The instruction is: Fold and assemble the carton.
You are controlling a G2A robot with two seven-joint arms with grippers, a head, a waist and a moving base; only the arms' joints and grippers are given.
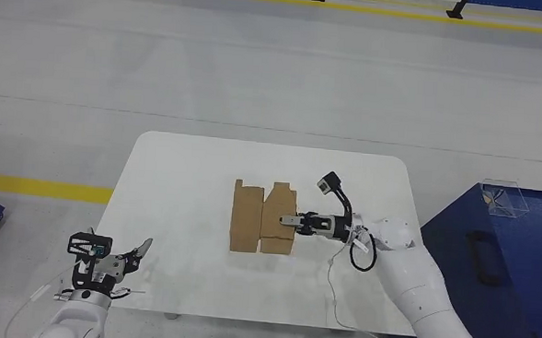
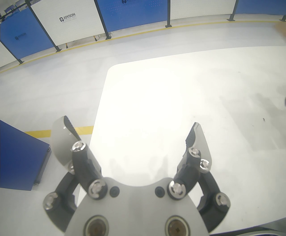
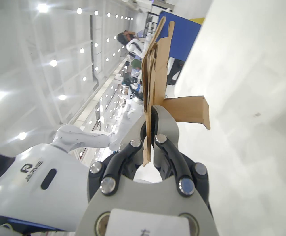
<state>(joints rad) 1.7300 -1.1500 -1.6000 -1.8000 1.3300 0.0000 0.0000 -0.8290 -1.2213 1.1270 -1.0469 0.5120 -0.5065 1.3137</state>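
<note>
Carton (image 1: 261, 216): flattened brown cardboard, centre of frame, at the middle of the white table (image 1: 188, 178); one flap bent outward.
Right end effector (image 1: 288, 222): pinching the carton's frame-right edge.
Left end effector (image 1: 130, 258): fingers spread, empty, lower left of frame, at the table's corner.

arms (image 1: 413, 269) white | left tool (image 2: 131, 124) grey, black links (image 2: 85, 161), silver screws (image 2: 97, 188) | black cable (image 1: 368, 259)

Left gripper (image 2: 131, 125) spread wide, right gripper (image 3: 149, 112) pinched
</note>
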